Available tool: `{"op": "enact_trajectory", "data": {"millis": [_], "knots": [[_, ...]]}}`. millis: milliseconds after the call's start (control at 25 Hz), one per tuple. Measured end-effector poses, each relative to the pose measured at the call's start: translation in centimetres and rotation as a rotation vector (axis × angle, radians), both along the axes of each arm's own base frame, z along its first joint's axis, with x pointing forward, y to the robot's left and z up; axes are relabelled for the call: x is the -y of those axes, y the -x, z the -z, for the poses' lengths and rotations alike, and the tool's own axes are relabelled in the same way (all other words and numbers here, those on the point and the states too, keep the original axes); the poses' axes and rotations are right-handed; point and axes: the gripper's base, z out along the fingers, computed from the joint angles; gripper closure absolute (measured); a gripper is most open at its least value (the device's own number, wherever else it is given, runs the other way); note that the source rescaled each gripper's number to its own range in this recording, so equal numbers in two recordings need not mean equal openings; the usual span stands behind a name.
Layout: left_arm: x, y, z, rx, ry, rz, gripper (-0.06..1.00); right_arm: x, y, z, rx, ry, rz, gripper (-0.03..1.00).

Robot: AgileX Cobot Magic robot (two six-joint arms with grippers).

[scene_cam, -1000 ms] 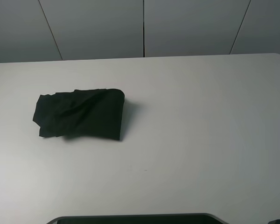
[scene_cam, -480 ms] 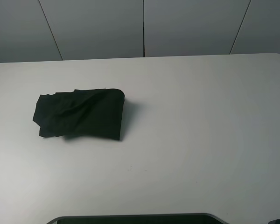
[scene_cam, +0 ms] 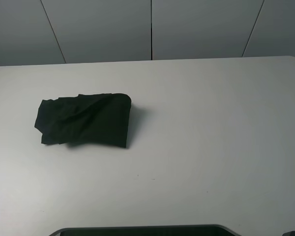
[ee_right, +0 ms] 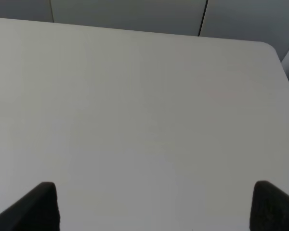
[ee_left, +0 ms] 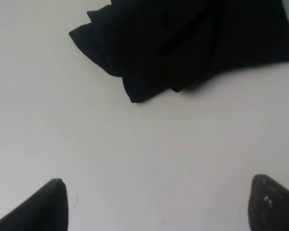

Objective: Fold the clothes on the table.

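The left gripper (ee_left: 156, 204) hangs over bare tabletop with its two dark fingertips (ee_left: 48, 204) set wide apart and nothing between them. Just beyond it in the left wrist view lies the black T-shirt (ee_left: 183, 43), its nearest folded corner clear of the fingers and not touched by them.

The right gripper (ee_right: 154, 207) is likewise spread wide and empty, its fingertips (ee_right: 272, 204) above plain white surface, with a rounded far corner of the table (ee_right: 267, 48) visible ahead of it.

From the high camera neither arm shows over the table (scene_cam: 211, 147). The T-shirt (scene_cam: 83, 120) rests on the left half of the tabletop, nearer the middle than the left edge and closer to the far edge than the near one. It is bunched into a rumpled, roughly rectangular bundle with creases across its top; no print or label can be made out. Behind the far edge stand grey wall panels (scene_cam: 103, 29).
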Motion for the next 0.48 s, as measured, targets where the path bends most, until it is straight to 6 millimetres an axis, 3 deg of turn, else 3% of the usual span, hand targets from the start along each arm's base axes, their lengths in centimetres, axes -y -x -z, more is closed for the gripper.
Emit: {"op": "enact_trajectory", "data": {"millis": [240, 480], "knots": [[-0.3, 0.8, -0.2, 0.051, 0.019, 0.002, -0.03, 0.0, 0.0, 0.0, 0.001, -0.001, -0.002, 0.11], [-1.5, 4.2, -0.5, 0.268, 0.08, -0.088, -0.03, 0.0, 0.0, 0.0, 0.002, 0.0, -0.012, 0.11]]}}
